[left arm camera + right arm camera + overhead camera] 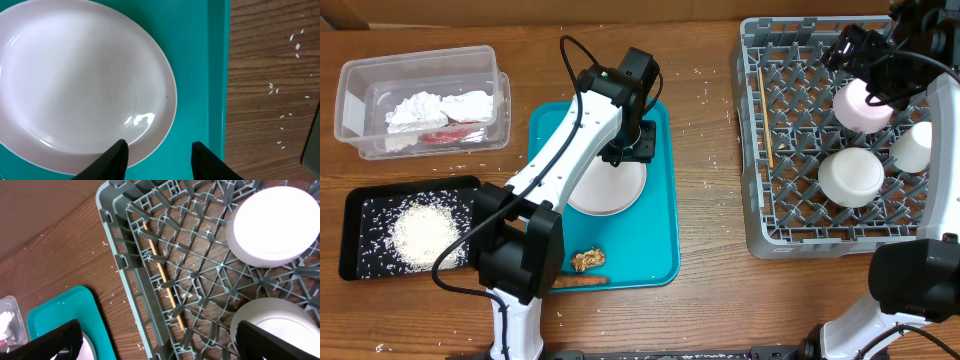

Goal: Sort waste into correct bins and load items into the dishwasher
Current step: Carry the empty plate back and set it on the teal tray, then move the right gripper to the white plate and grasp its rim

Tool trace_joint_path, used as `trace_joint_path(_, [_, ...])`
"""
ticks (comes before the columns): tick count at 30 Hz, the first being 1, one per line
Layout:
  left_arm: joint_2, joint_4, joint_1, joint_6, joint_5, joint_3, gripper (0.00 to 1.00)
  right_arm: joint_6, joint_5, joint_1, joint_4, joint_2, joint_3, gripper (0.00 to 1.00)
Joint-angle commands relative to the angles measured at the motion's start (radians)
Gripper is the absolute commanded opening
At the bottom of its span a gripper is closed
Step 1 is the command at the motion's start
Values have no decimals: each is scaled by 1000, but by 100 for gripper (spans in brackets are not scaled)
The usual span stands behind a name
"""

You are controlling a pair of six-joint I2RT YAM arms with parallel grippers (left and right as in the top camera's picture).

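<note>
Rice grains [272,89] speckle the wooden table [710,315].

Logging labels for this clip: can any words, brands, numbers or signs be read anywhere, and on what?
None can be read.
The tub, plate, teal tray and rack show no print.
The red wrapper in the tub is too small to tell.

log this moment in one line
left gripper open at large plate rim on teal tray | right gripper open above dish rack
</note>
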Motion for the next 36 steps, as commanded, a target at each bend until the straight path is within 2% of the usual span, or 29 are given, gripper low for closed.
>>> trace_joint_path(1, [-3,-20,-1,2,4,16,44,4,3,0,5,-5,25,100])
trace_joint_path(6, [-5,-137,30,2,19,168,41,4,3,0,5,-5,25,100])
trace_joint_path(11, [-5,-280,143,1,20,420,40,6,-7,0,14,-5,25,100])
trace_joint_path(15, [-5,-337,291,-18,19,587,63,58,-269,0,-93,-5,25,100])
trace_joint_path(17, [-5,-342,374,-40,18,629,67,57,-469,2,-66,-5,25,100])
trace_joint_path(20, [-5,-352,498,-113,27,636,91,56,-600,42,-63,-5,24,100])
trace_joint_path(22, [-2,-380,568,-158,40,633,100,45,-552,96,-66,-5,24,100])
trace_joint_path(29, [-2,-450,720,-154,36,621,100,51,-82,396,-55,-5,-40,100])
trace_joint_path(36, [-2,-477,784,-105,-39,619,100,206,104,657,160,-1,-236,97])
